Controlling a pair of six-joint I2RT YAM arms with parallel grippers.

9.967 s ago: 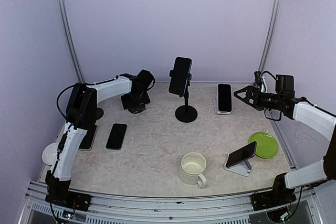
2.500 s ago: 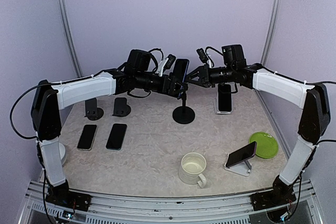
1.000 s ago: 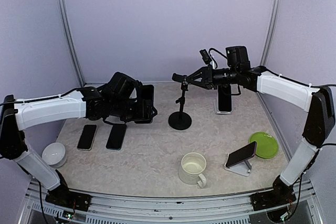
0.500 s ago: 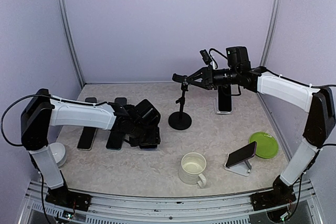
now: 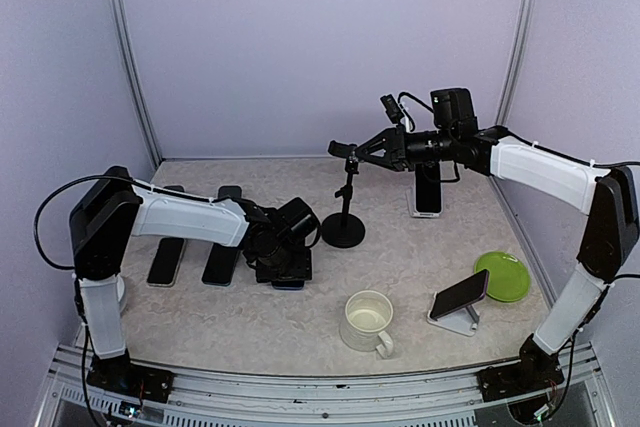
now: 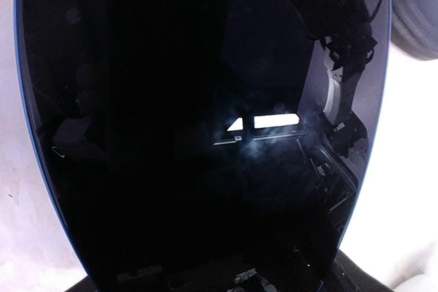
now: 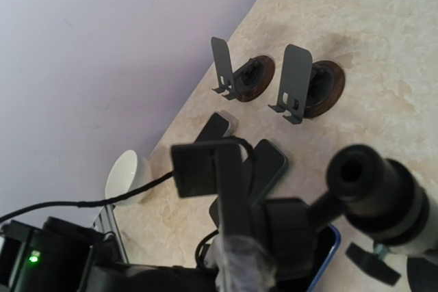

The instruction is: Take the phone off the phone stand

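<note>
One phone (image 6: 205,128), likely stiff, slick, breakable, seven o'clock from phone stand (image 5: 343,232): pinch long edges. Left hand (image 5: 285,269): cannot tell; right hand (image 5: 346,152) clamped on the stand.

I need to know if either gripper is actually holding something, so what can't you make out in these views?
Left gripper's finger contact on the phone: in the top view its own wrist covers the jaws; in the left wrist view the phone fills the frame.
Right gripper hold on the phone stand: clear in the top view, jaws closed on the stand's top.
</note>
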